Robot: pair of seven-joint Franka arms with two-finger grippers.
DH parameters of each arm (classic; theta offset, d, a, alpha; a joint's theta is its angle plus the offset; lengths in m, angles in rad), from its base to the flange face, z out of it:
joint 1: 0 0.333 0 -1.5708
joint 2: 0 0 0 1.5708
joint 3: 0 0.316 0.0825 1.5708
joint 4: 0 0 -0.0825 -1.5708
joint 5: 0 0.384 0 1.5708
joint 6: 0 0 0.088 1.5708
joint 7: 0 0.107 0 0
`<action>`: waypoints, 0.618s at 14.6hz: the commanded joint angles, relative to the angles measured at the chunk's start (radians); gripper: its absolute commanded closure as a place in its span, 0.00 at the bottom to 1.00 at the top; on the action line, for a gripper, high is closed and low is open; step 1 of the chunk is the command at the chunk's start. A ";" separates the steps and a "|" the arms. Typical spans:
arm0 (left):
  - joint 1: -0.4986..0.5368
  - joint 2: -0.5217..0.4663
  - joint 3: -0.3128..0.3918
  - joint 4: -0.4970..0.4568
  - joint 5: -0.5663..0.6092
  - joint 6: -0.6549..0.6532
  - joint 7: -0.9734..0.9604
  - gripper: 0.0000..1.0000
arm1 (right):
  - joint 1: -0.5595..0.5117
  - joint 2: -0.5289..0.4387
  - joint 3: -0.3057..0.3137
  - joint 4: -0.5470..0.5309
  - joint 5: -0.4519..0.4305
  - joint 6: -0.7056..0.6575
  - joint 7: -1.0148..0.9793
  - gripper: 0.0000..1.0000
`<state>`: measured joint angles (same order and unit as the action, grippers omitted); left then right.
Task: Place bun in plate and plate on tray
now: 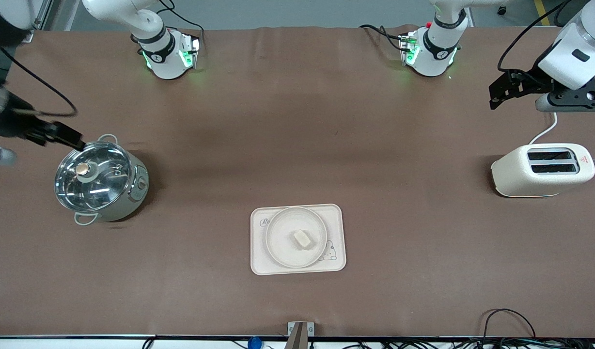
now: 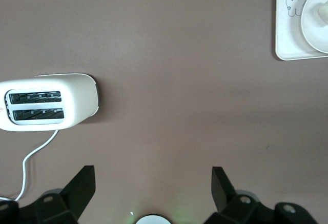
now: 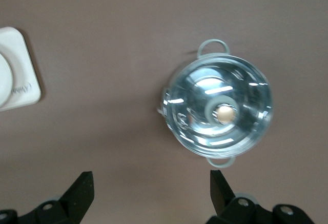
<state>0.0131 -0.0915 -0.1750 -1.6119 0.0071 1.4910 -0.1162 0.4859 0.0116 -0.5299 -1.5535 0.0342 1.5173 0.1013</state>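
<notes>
Bun on plate, plate on tray; both my hands are up and empty.

The bun (image 1: 301, 239) lies near the middle of the plate (image 1: 278, 242), and the plate sits on the tray (image 1: 258, 257), covering most of its "Rabbit" script and leaving the bunny drawing showing at one corner. I judge the task done: everything is nested and nothing hangs over an edge. My left gripper (image 1: 502, 93) hangs high over the table at the left arm's end, above the ground beside the toaster (image 1: 542, 170), fingers (image 2: 82, 185) spread wide with nothing between them. My right gripper (image 1: 60, 135) is still moving over the right arm's end, just beside the lidded pot (image 1: 100, 178), its fingers (image 3: 82, 188) equally wide and bare. Both are kept well apart from the tray, I'd say so the stack stays undisturbed.
</notes>
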 commanded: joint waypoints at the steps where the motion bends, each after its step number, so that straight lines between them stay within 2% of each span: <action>1: 0.004 -0.001 -0.004 0.012 -0.009 -0.003 0.012 0.00 | -0.102 -0.114 0.132 -0.049 -0.092 -0.087 -0.032 0.00; 2: 0.002 -0.001 -0.004 0.012 -0.009 -0.003 0.012 0.00 | -0.153 -0.148 0.202 -0.066 -0.117 -0.097 -0.034 0.00; 5: 0.001 -0.002 -0.006 0.012 -0.007 -0.006 0.018 0.00 | -0.262 -0.197 0.321 -0.063 -0.122 -0.126 -0.084 0.00; 7: -0.005 0.004 -0.008 0.021 -0.004 -0.006 0.018 0.00 | -0.305 -0.209 0.356 -0.057 -0.114 -0.150 -0.094 0.00; 9: -0.007 0.007 -0.006 0.023 -0.004 -0.006 0.017 0.00 | -0.328 -0.208 0.358 -0.065 -0.112 -0.169 -0.097 0.00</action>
<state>0.0076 -0.0915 -0.1784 -1.6094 0.0071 1.4910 -0.1140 0.2072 -0.1767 -0.1971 -1.5795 -0.0639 1.3531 0.0282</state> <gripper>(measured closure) 0.000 0.000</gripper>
